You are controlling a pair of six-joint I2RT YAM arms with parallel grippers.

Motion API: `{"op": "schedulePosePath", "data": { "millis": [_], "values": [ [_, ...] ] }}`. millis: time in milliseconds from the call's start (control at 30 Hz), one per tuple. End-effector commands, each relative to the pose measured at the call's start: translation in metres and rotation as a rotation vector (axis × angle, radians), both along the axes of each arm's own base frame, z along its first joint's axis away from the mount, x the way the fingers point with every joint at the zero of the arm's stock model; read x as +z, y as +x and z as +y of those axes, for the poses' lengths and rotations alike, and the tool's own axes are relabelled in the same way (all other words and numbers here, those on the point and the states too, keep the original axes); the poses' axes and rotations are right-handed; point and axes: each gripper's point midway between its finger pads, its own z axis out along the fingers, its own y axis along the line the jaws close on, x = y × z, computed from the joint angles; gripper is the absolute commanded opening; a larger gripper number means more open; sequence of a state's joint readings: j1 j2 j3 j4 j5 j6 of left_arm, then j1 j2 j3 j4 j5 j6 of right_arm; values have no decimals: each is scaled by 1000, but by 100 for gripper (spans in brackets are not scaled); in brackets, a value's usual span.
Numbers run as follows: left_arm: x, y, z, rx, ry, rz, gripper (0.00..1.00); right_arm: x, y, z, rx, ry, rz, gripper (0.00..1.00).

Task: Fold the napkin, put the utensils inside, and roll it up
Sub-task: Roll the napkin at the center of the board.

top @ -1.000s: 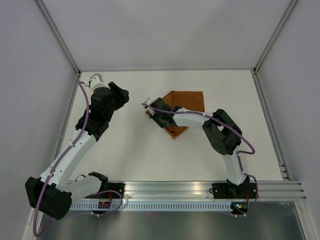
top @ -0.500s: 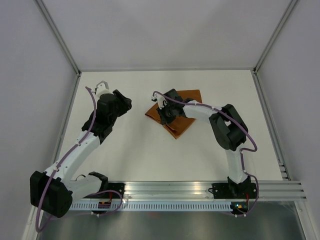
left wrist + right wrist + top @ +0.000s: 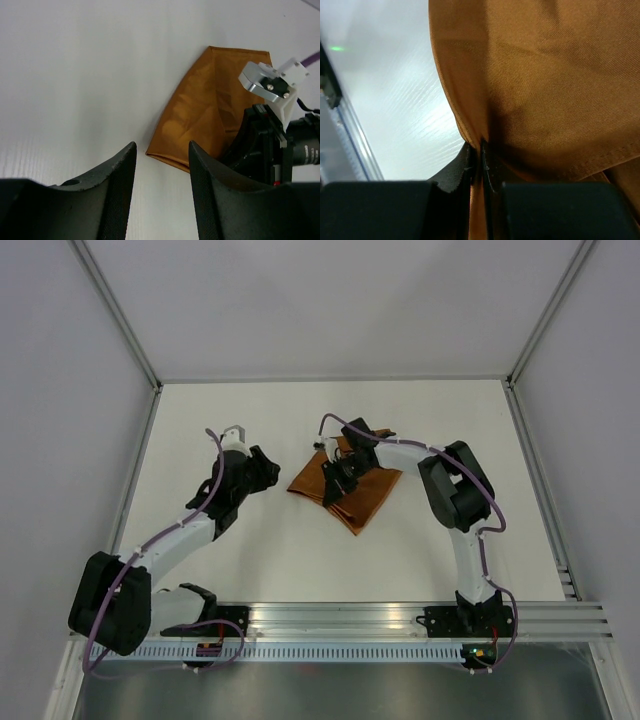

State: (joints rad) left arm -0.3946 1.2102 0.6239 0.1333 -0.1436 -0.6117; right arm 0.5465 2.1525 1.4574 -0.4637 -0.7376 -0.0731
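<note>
since a second ago, we see that the left arm has swung in from the far left of the table [image 3: 230, 410] toward the middle. the left gripper [image 3: 268, 472] now sits just left of the napkin [image 3: 360, 502], apart from it. the right gripper [image 3: 338, 472] has edged a little toward the bases over the cloth, and the napkin's outline has changed with it, lying slightly nearer the arm bases than before.

we find the napkin near the middle of the table, folded over on itself into a rough wedge with one point toward the bases. from the left wrist, the left gripper [image 3: 161, 147] has its jaws parted with nothing between them. only bare table shows in the gap, and the napkin [image 3: 200, 115] lies just beyond with a folded edge facing us. the right gripper [image 3: 257, 142] stands on the cloth.

from the right wrist, the right gripper [image 3: 481, 152] has its jaws pressed together on a pinched fold of the napkin [image 3: 545, 75]. the cloth rises out of the grip and fills most of that view.
</note>
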Motion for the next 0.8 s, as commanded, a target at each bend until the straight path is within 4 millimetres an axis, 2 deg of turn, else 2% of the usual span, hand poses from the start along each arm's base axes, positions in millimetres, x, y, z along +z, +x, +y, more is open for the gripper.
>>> {"op": "schedulePosePath", "data": {
  "millis": [0,67,100,200,233,267,300,333,367,433,500,533,600,667,700,767],
  "values": [
    [33,8,-25,-205,49,-229,52,-18,-31,-12,70,-6,171,11],
    [35,3,-38,-315,88,-276,53,-23,-32,-15,100,2,192,12],
    [44,0,-51,-390,85,-308,53,-22,-39,-20,106,-2,239,11],
    [35,-10,-74,-554,168,-316,55,-26,-40,-27,182,16,247,11],
    [41,-9,-83,-600,196,-340,55,-20,-44,-29,201,15,280,11],
    [41,-11,-89,-639,201,-339,55,-27,-47,-34,254,20,268,11],
    [31,-14,-96,-687,203,-309,55,-27,-50,-37,278,23,277,11],
    [32,-15,-102,-724,219,-310,55,-22,-55,-42,296,10,313,11],
    [26,-17,-105,-749,228,-293,55,-28,-57,-46,348,17,298,11],
    [14,-21,-113,-794,252,-265,55,-27,-66,-56,381,-4,341,11],
    [9,-23,-117,-823,261,-250,55,-33,-67,-64,401,-21,351,11],
    [-2,-27,-120,-852,268,-215,55,-36,-69,-67,402,-30,357,11],
    [-4,-33,-128,-899,250,-190,55,-42,-69,-74,398,-48,374,11],
    [-17,-43,-136,-967,266,-157,55,-46,-69,-76,396,-57,385,10],
    [-15,-45,-141,-991,262,-157,55,-47,-68,-78,391,-56,388,10],
    [-30,-60,-151,-1052,289,-109,55,-49,-68,-80,390,-64,389,10]
  ]
}}
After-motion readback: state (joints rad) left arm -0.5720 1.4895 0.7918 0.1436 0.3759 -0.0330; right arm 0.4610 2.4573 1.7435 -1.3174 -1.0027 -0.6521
